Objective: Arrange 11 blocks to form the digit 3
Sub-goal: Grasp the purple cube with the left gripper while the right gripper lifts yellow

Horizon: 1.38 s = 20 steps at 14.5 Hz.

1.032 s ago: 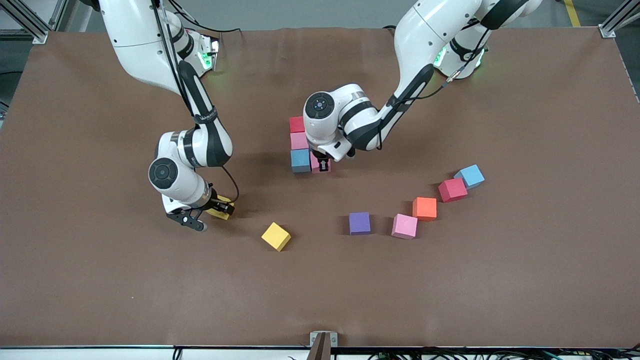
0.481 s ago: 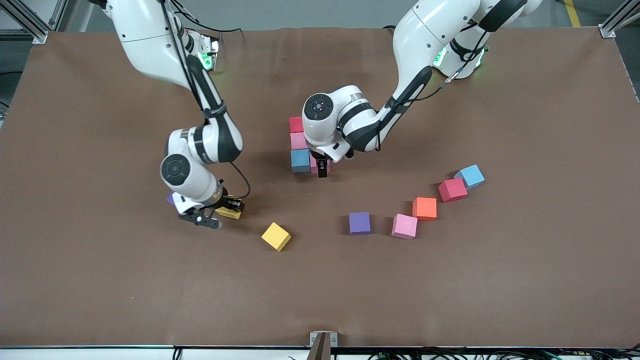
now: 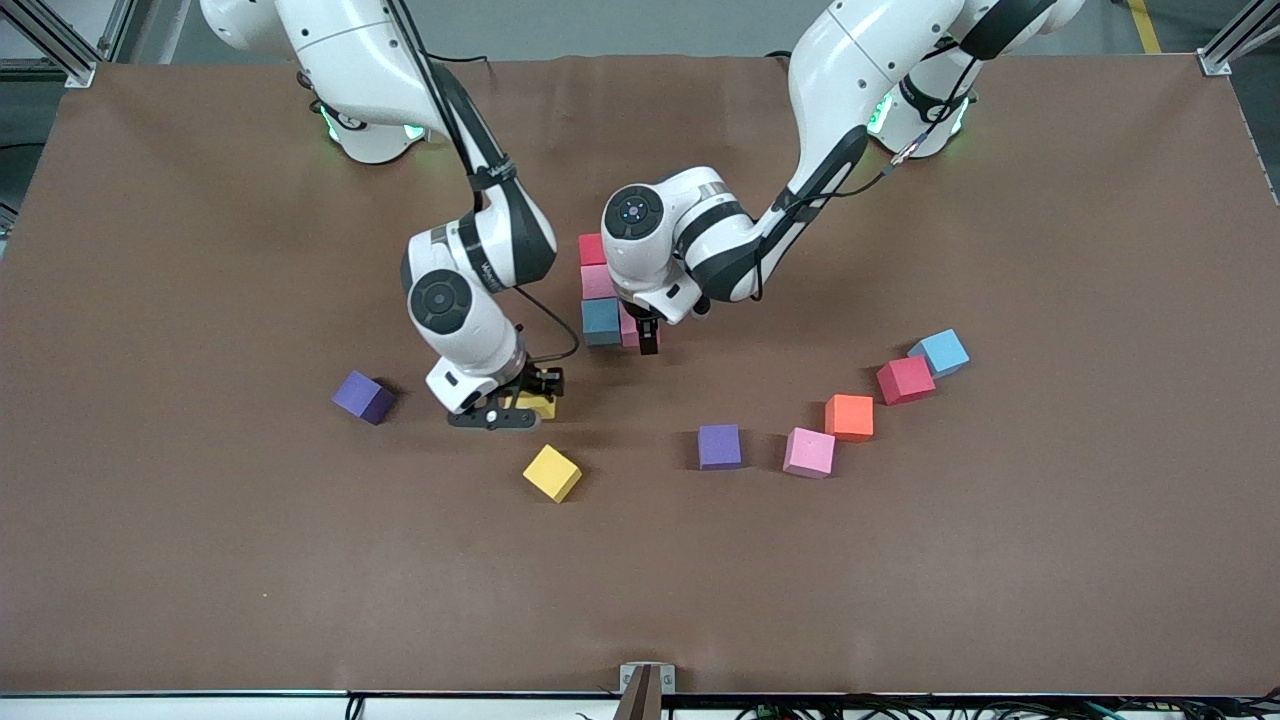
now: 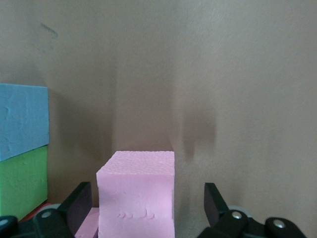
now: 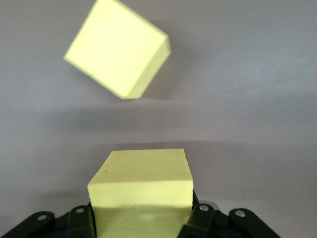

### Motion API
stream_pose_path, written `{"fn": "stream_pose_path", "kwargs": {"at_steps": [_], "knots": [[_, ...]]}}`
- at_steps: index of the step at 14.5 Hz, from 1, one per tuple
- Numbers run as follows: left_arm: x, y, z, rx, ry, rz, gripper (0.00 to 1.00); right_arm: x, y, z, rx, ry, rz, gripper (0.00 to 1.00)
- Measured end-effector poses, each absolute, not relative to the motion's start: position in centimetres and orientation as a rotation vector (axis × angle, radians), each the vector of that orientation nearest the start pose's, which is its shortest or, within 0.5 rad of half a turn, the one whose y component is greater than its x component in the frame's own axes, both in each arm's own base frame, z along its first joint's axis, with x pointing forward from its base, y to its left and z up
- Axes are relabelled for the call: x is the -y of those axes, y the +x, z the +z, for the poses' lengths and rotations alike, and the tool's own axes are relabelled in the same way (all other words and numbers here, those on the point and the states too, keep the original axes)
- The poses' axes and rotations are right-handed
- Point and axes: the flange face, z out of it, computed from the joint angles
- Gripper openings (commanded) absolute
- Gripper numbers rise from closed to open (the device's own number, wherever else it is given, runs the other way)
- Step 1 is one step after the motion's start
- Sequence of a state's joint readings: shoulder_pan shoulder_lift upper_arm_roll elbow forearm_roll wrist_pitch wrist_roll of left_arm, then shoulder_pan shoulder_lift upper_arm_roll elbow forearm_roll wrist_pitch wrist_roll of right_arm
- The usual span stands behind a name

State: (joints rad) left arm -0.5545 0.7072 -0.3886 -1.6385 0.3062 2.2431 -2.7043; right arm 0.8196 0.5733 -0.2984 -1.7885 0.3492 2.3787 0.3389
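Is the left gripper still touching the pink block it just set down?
Apart. The left wrist view shows the left gripper open, with dark gaps between both fingers and the pink block.

Brown table cover (image 3: 1050, 560), matte, faintly creased, spread nearly to every edge of the table. Silver aluminium frame posts at the two corners on the robot-base side (image 3: 1228, 45), grey floor past that edge. Small grey metal bracket (image 3: 646, 678) at the middle of the edge nearest the front camera, with dark cables (image 3: 900, 708) running along below it.
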Motion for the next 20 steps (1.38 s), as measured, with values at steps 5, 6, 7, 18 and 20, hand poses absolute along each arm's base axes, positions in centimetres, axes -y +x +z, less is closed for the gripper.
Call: {"fn": "stream_pose_path", "kwargs": {"at_steps": [5,6,7,18,20], "knots": [[48.6,48.0,26.5,-2.300,2.168,0.035,1.00,-37.2,55.0,25.1,0.046,-3.034,-0.026,0.01],[47.0,49.7,27.0,-2.304,2.151,0.039,1.00,-37.7,55.0,25.4,0.058,-3.031,-0.029,0.01],[45.2,51.5,27.5,-2.320,2.124,0.041,1.00,-38.3,55.0,25.8,0.074,-3.029,-0.022,0.01],[39.5,61.0,24.1,-2.384,1.952,0.060,1.00,-47.8,55.0,24.7,0.216,-3.071,0.081,0.01],[39.6,61.4,24.1,-2.341,1.965,0.059,1.00,-48.6,55.0,24.7,0.225,-3.070,0.074,0.01]]}}
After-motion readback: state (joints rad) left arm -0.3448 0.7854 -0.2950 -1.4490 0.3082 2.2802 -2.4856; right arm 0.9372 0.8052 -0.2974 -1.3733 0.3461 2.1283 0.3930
